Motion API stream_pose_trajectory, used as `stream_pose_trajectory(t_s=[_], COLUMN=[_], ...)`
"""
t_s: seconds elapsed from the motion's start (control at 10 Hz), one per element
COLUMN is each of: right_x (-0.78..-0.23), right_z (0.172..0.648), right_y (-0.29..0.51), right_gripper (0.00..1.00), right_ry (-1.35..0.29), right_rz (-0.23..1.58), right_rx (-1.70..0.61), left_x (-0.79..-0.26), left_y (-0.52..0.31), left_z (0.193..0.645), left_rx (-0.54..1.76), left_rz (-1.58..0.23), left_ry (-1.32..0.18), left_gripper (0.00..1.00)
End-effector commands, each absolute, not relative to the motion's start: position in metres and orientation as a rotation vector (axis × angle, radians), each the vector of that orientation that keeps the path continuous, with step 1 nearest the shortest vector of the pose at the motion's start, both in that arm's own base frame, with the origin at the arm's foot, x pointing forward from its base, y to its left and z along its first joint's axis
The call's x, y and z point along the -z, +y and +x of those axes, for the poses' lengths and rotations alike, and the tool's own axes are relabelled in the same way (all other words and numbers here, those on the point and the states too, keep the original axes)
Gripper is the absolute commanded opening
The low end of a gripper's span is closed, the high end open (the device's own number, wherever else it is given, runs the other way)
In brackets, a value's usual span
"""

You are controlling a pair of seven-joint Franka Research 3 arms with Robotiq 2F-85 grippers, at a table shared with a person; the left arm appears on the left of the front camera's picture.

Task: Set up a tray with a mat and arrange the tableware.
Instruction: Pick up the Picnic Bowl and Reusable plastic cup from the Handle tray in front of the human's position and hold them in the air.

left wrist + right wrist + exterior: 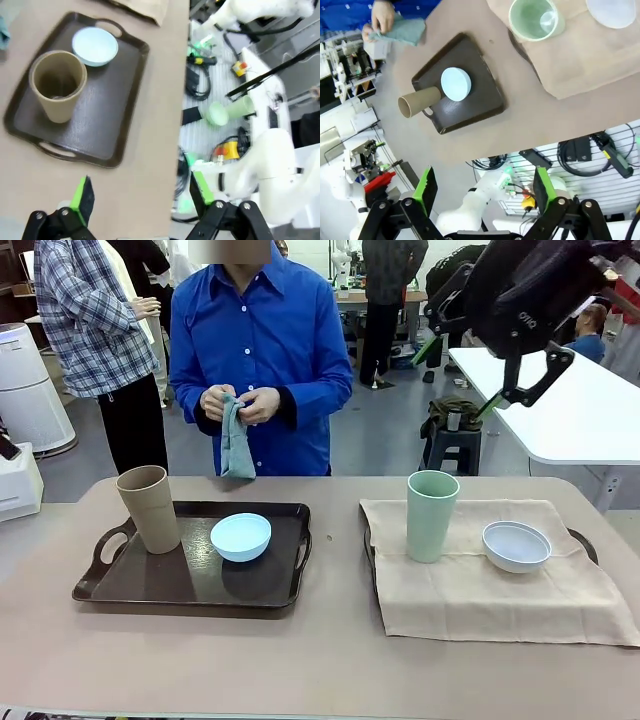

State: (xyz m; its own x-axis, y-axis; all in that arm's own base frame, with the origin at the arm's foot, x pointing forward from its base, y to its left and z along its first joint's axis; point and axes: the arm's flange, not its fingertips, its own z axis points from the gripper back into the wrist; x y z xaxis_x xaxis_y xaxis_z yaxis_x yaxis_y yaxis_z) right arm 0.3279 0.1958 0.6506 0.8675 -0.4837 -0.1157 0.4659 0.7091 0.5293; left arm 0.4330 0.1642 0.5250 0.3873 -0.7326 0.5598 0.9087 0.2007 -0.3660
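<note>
Both arms are moving high above the table [320,660] with nothing in hand. My left gripper [142,202] is standing wide open, looking down on the bare tray [100,125]. My right gripper [485,192] is gaping too, empty, out over my own edge of the table.

Toward 3 o'clock, the covered tray [585,540] is carrying the beige mat [480,590], which is draping past its rim. The pale green cup [432,515] is standing upright on the mat. The white bowl [516,545] is sitting at its 3 o'clock, near but apart. That side is looking finished.

Toward 9 o'clock, the bare tray is holding the tan cup [148,508], upright, with the light blue bowl [241,536] at its 3 o'clock. Both are resting directly on the dark surface, no mat beneath.

At 12 o'clock, the person's hands [240,403] are working a grey-green cloth [237,445], off the table. I am reading it as the second mat. If so, cup and bowl are needing to come off before it goes down, and my open jaws are moving.
</note>
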Motion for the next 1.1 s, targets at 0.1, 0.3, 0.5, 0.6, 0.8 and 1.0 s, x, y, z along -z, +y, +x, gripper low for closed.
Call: stream_pose_trajectory(t_s=[0.1,0.3,0.5,0.6,0.8,1.0], right_x=[-0.640,-0.638,-0.630,-0.623,-0.602,-0.574], right_z=[0.349,0.355,0.370,0.382,0.405,0.432], right_y=[0.270,0.307,0.340,0.363,0.402,0.434], right_gripper=[1.00,1.00,1.00,1.00,1.00,1.00], right_ry=[-0.036,-0.023,-0.047,-0.092,-0.176,-0.175], right_rz=[0.479,0.438,0.386,0.348,0.295,0.250], right_rx=[0.407,0.358,0.355,0.350,0.333,0.322], left_x=[-0.517,-0.504,-0.492,-0.485,-0.471,-0.458], left_y=[0.139,0.130,0.135,0.136,0.137,0.139], left_z=[0.463,0.469,0.478,0.486,0.499,0.517], left_rx=[1.422,1.562,1.630,1.606,1.555,1.530], left_rz=[-0.451,-0.400,-0.465,-0.521,-0.608,-0.639], left_ry=[-0.572,-0.623,-0.659,-0.644,-0.611,-0.608], left_gripper=[1.00,1.00,1.00,1.00,1.00,1.00])
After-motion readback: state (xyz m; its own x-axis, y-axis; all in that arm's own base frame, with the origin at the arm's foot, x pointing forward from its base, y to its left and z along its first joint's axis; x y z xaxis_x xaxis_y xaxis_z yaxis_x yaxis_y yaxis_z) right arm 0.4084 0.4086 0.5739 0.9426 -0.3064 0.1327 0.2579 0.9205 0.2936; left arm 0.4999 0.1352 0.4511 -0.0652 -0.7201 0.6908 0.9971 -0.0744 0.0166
